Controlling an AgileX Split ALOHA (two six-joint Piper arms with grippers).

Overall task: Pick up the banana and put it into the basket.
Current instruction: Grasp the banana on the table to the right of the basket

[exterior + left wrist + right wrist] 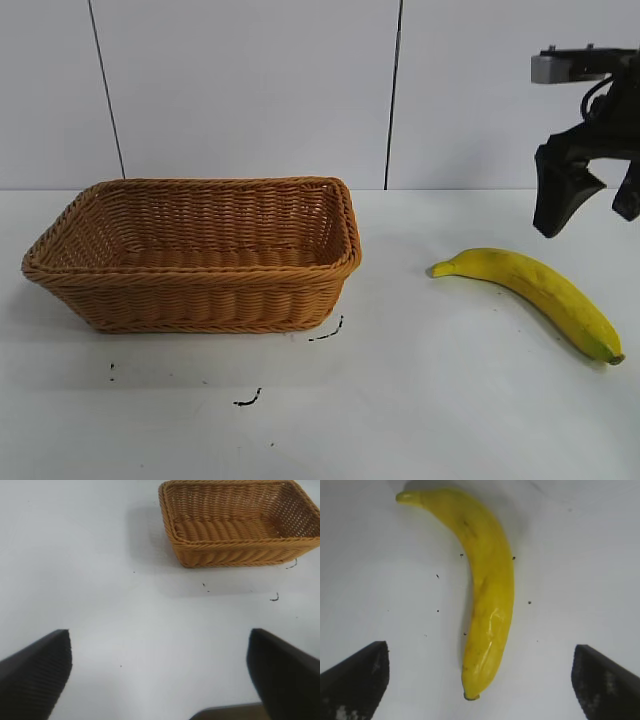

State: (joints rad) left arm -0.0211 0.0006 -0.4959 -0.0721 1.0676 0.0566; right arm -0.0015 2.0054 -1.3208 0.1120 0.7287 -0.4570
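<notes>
A: Banana [535, 293] lies on worktop [420, 400], well right of basket [200, 255]; right claw [590, 205] hangs above it, spread.
B: Left wrist: left claw [160, 672] spread, idle, basket far off.
A: Right wrist: banana centred between fingers, nothing blocking. Approach step; next, descend and pinch mid-body

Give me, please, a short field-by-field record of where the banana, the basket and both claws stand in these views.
banana: lying flat on the table, right of the basket, untouched
basket: upright, nothing visible inside, left half of the table
right claw: open, raised above and behind the banana, holding nothing
left claw: open, over bare table, well away from the basket
task step: banana not yet grasped
</notes>
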